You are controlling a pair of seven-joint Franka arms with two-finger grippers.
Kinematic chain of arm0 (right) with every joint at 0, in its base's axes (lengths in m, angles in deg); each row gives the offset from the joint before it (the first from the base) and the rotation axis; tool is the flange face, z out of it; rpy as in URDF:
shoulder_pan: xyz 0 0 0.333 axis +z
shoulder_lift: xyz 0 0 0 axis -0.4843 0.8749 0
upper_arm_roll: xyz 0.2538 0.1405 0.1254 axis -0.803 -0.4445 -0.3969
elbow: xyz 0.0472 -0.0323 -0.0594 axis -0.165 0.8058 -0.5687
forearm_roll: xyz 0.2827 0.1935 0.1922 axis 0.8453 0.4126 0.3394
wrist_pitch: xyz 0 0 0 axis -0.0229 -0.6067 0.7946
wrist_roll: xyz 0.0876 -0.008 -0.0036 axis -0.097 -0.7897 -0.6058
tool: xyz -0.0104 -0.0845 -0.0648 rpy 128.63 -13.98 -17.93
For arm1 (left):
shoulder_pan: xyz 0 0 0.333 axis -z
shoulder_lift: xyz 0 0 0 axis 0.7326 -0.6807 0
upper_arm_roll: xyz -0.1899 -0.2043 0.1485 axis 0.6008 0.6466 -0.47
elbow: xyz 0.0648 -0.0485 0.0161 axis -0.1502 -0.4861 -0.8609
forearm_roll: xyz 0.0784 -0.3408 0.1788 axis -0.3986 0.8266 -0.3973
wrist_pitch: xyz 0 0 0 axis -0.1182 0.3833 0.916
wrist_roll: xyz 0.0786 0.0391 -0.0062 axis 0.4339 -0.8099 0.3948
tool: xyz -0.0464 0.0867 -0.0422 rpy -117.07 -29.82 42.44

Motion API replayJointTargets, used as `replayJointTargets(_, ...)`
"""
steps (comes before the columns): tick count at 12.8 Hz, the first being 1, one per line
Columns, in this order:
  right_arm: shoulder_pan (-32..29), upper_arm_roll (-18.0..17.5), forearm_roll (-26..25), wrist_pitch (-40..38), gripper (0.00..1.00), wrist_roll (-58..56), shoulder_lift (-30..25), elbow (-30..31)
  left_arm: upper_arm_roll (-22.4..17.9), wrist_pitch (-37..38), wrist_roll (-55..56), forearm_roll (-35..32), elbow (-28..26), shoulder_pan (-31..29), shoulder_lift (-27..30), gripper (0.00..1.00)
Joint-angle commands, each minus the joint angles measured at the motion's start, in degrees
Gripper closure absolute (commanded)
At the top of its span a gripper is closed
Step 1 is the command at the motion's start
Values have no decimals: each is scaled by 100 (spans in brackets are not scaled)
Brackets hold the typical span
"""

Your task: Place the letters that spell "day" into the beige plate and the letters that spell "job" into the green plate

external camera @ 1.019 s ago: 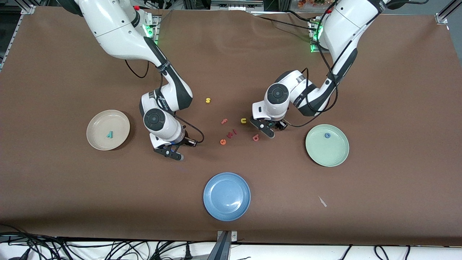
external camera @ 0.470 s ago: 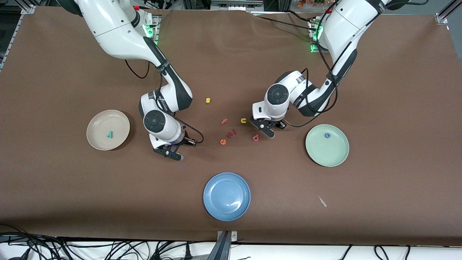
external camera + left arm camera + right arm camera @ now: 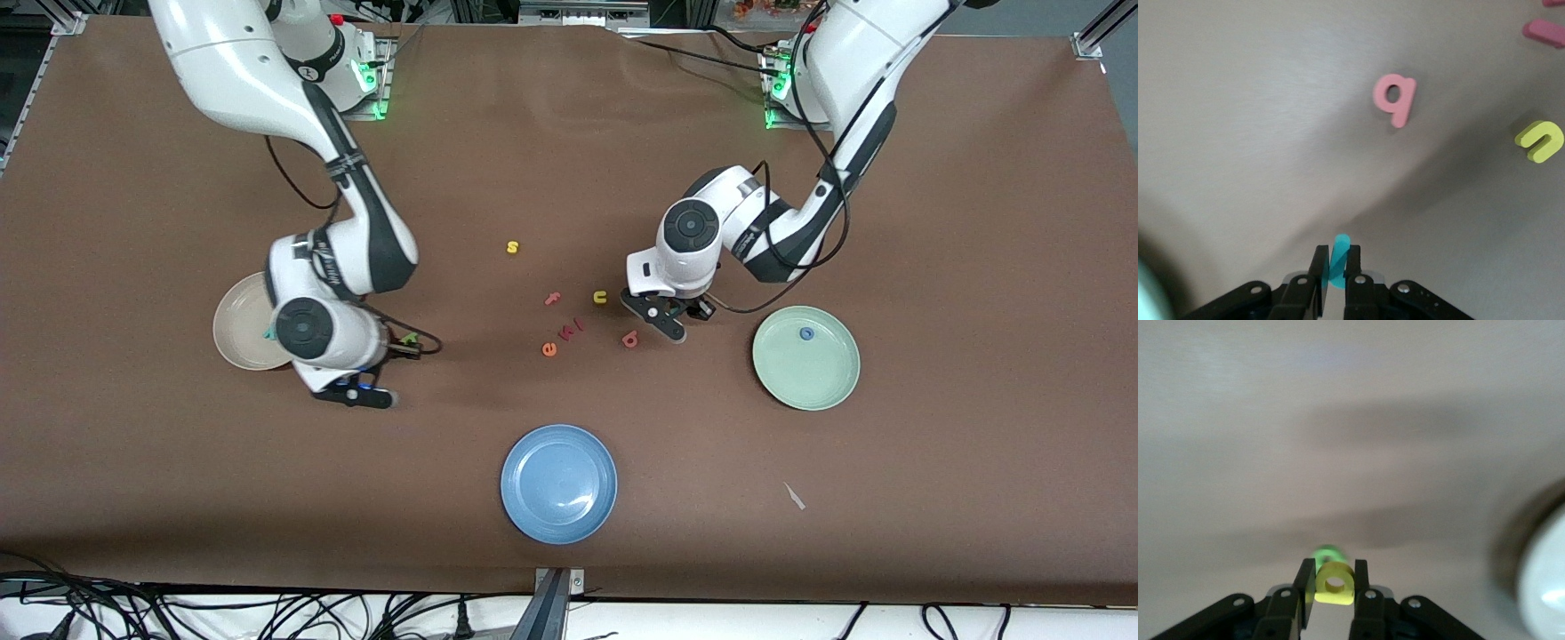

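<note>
From the front we see our right claw (image 3: 354, 394) low over bare tabletop (image 3: 978, 222) just beside the beige plate (image 3: 238, 329), which sits toward the right arm's end and carries the teal y (image 3: 268, 334) at the arm's edge. Our left claw (image 3: 669, 327) hangs over the tabletop's middle, just beside the salmon b (image 3: 630, 338); the green plate (image 3: 806, 358), toward the left arm's end, holds the blue o (image 3: 806, 334). The yellow u (image 3: 600, 297), salmon f (image 3: 552, 299) and orange e (image 3: 548, 349) lie near the b, the yellow s (image 3: 512, 247) farther from the front camera, the blue plate (image 3: 559, 483) near the front edge. In the left wrist view our left claw (image 3: 1336, 267) is clenched on the teal j (image 3: 1339, 260), with the b (image 3: 1394, 99) and u (image 3: 1540, 141) on the tabletop. In the right wrist view our right claw (image 3: 1334, 583) is clamped on the yellow a (image 3: 1334, 585), a green piece (image 3: 1327, 554) showing just past it, the beige plate's rim (image 3: 1545, 587) close by.
</note>
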Motion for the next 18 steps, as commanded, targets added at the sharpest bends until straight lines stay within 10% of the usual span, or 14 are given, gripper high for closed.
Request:
replayJointTargets(1,18,405,-22,58,90,-1058,-774,1006,15,509,-5,-129,-31,-129,485,100)
replayJointTargets(7,-26,1512,83,707,85,-2599,-1163,2211,24,1082,-1479,-111,-22,-1095,882,100)
replayJointTargets(8,-96,1575,83,952,75,-2783,-1136,2360,33,1074,-1813,-111,-22,-1279,864,100)
replayJointTargets(10,-289,1558,83,990,0,-2855,-1040,2292,24,1030,-2586,-120,-22,-1675,820,100)
replayJointTargets(18,228,1119,1187,233,0,-138,-820,1448,-2,-287,-3003,-531,172,-2002,-339,100)
